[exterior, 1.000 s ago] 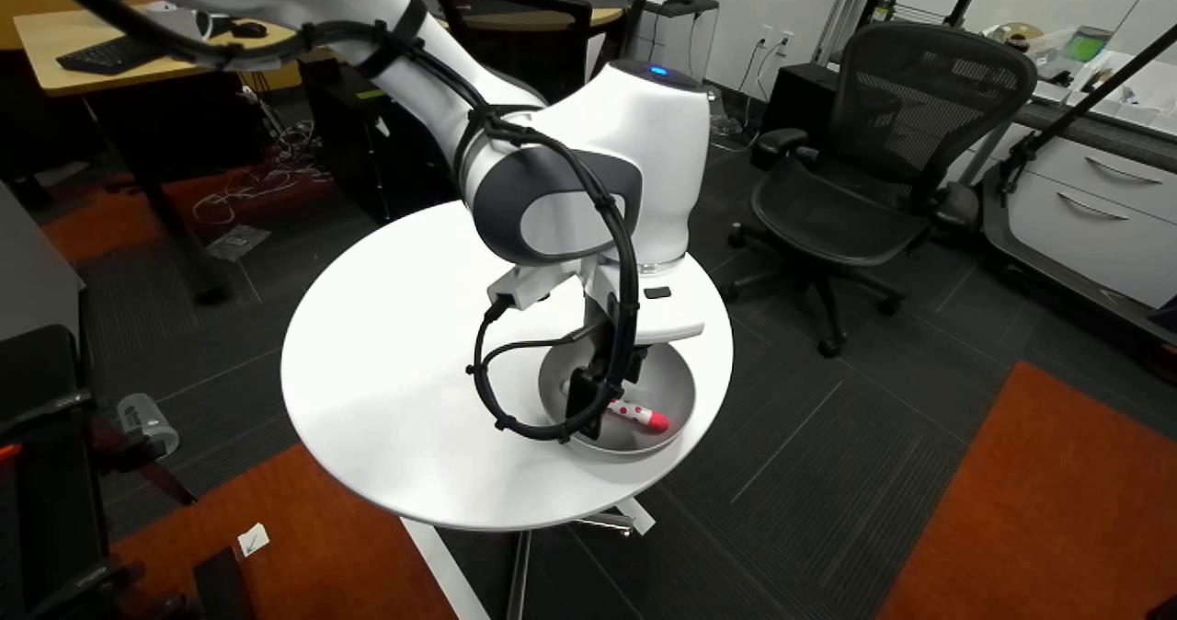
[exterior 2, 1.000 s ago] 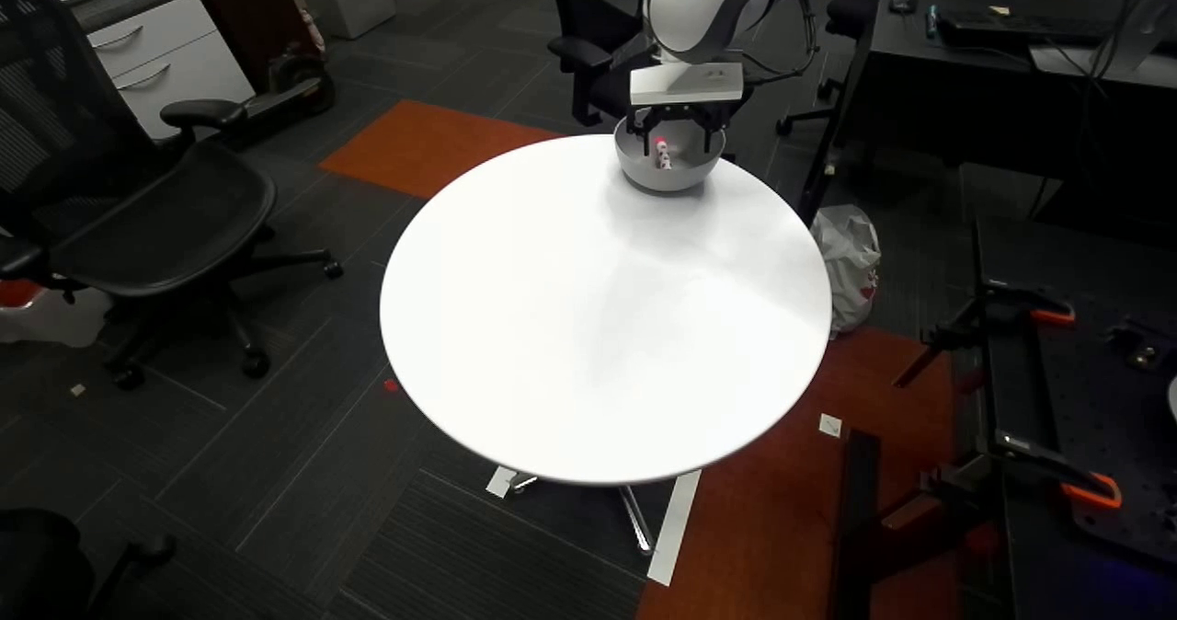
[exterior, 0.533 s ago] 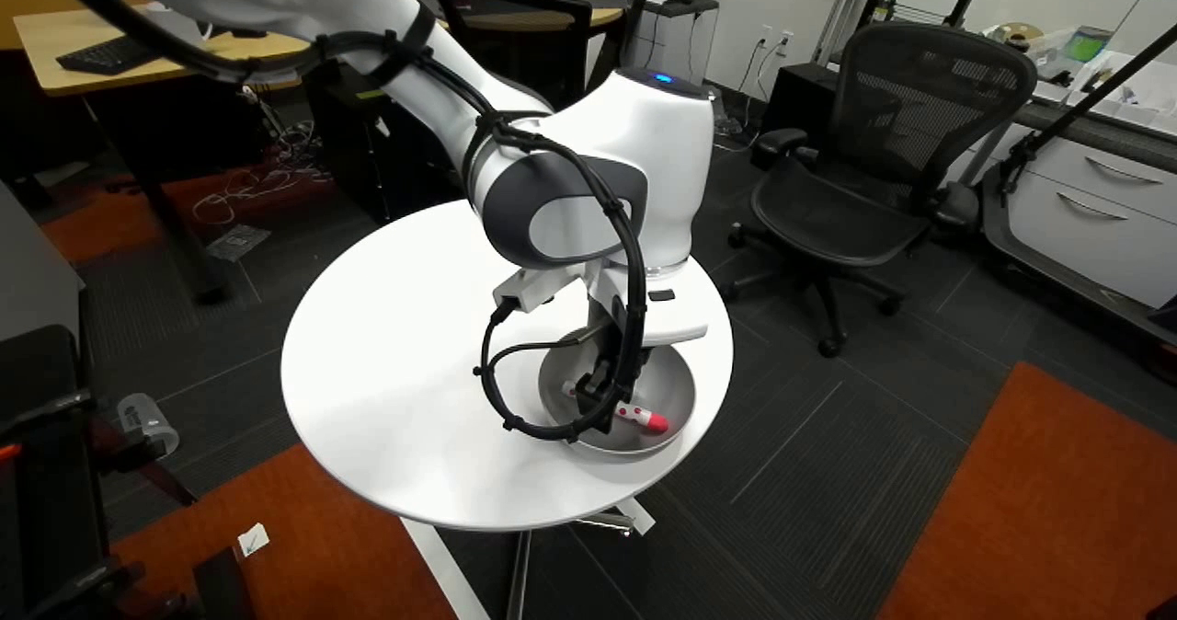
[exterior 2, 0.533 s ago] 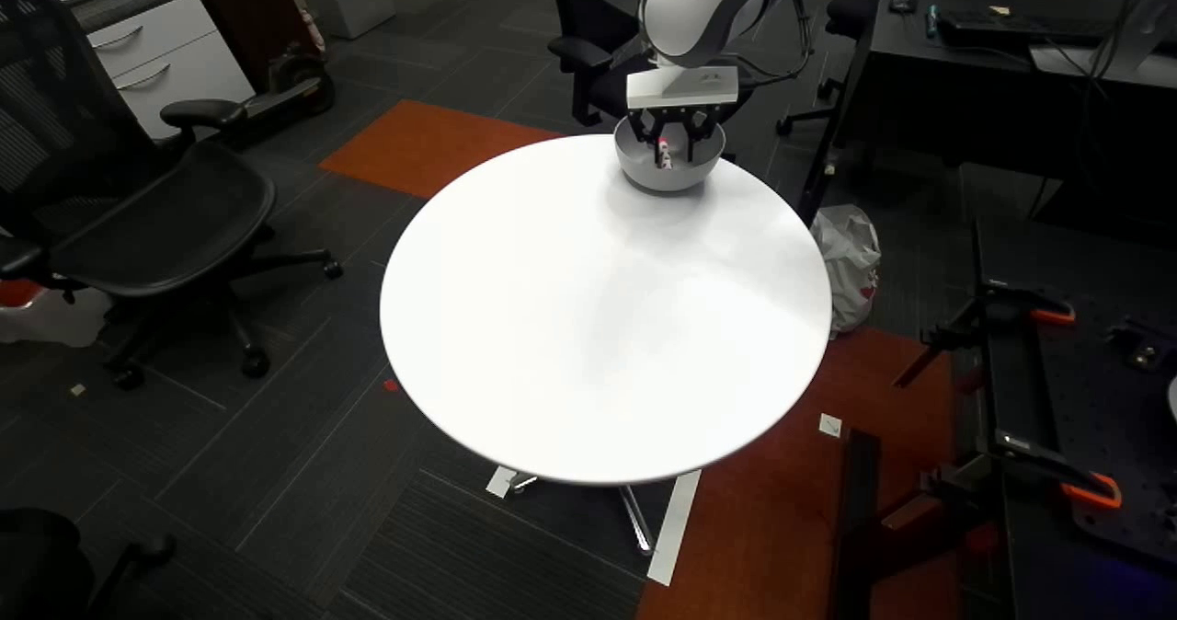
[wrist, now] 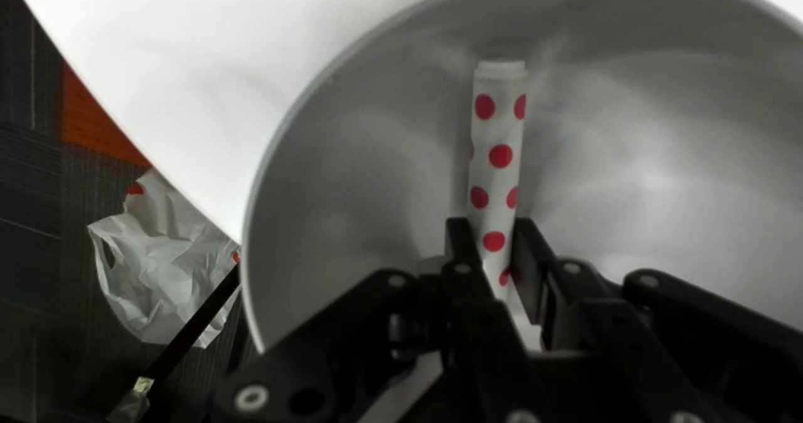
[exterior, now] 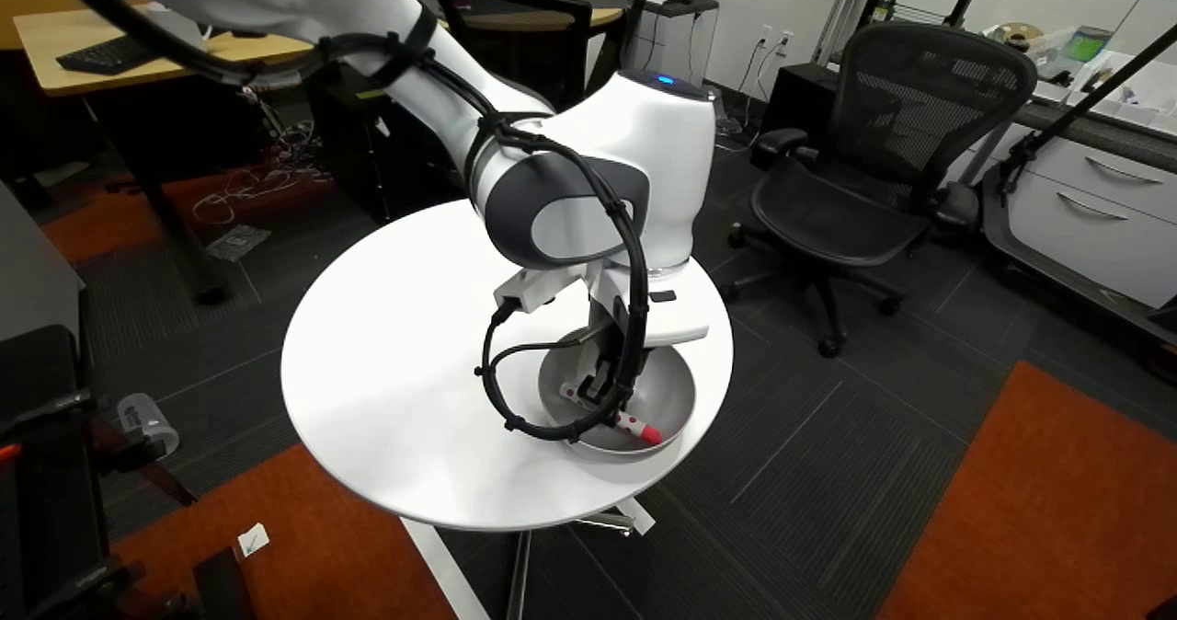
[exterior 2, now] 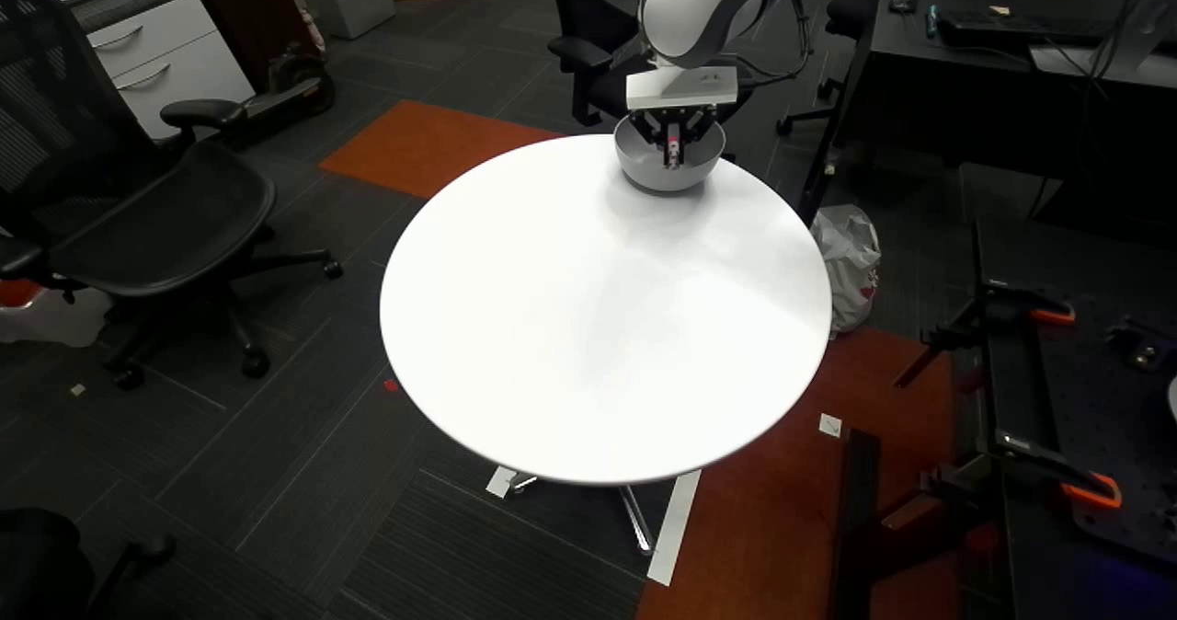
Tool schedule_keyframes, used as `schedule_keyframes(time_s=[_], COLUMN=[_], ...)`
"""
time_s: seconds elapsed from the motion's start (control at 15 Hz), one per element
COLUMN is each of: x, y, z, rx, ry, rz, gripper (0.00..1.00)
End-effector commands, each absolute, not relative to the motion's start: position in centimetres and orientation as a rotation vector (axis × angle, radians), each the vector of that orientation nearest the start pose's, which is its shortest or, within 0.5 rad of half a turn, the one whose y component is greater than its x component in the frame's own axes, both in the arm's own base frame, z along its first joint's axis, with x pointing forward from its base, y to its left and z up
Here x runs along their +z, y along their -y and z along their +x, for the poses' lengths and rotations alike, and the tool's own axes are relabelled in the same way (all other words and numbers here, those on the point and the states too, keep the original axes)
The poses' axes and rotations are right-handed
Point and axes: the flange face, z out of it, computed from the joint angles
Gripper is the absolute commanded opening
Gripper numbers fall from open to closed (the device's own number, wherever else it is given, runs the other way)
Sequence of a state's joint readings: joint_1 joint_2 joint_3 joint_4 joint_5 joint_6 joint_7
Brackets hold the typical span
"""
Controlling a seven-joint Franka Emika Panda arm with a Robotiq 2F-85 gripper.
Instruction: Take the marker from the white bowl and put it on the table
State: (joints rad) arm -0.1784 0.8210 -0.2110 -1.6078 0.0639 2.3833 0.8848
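Observation:
Inside the white bowl (wrist: 351,178) is the marker (wrist: 500,134), a white tube with red dots. Its pale end lies toward the top of the wrist view, and its red end (exterior: 649,434) points to the right in an exterior view. My gripper (wrist: 492,238) reaches down into the hollow, shut on the marker, with black fingers pressing both sides of its middle part. The wrist view hides the marker's red end behind the jaws. The bowl (exterior 2: 664,178) stands near the rim of the round white table (exterior 2: 598,326), on the arm's side.
A black cable loop (exterior: 492,390) hangs beside the gripper. Close to the table's edge a crumpled white plastic bag (exterior 2: 846,266) is on the floor. Black office chairs stand around, such as a mesh chair (exterior: 883,142) and another chair (exterior 2: 138,169).
The gripper's fingers have come together from wide apart onto the marker. The marker has shifted and turned slightly within the bowl. The arm has moved only a little; the bowl has stayed put.

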Motion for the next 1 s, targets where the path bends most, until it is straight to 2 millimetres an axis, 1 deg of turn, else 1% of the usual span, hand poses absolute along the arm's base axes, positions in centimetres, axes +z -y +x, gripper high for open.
schedule_keyframes(time_s=[0.0, 0.13, 0.27, 0.4, 0.53, 0.73, 0.93], x=[19.5, 22.8, 25.9, 29.0, 31.4, 33.3, 33.6], y=[24.9, 25.4, 25.4, 24.8, 23.8, 20.4, 16.4], z=[63.6, 63.1, 62.7, 61.8, 60.9, 59.5, 57.3], rx=[-0.047, -0.106, -0.140, -0.174, -0.191, -0.186, -0.149], ry=[-1.924, -1.924, -1.921, -1.898, -1.870, -1.806, -1.730], rz=[-2.604, -2.596, -2.571, -2.569, -2.570, -2.605, -2.670], gripper=[0.05, 0.05, 0.05, 0.05, 0.05, 0.05, 0.05])
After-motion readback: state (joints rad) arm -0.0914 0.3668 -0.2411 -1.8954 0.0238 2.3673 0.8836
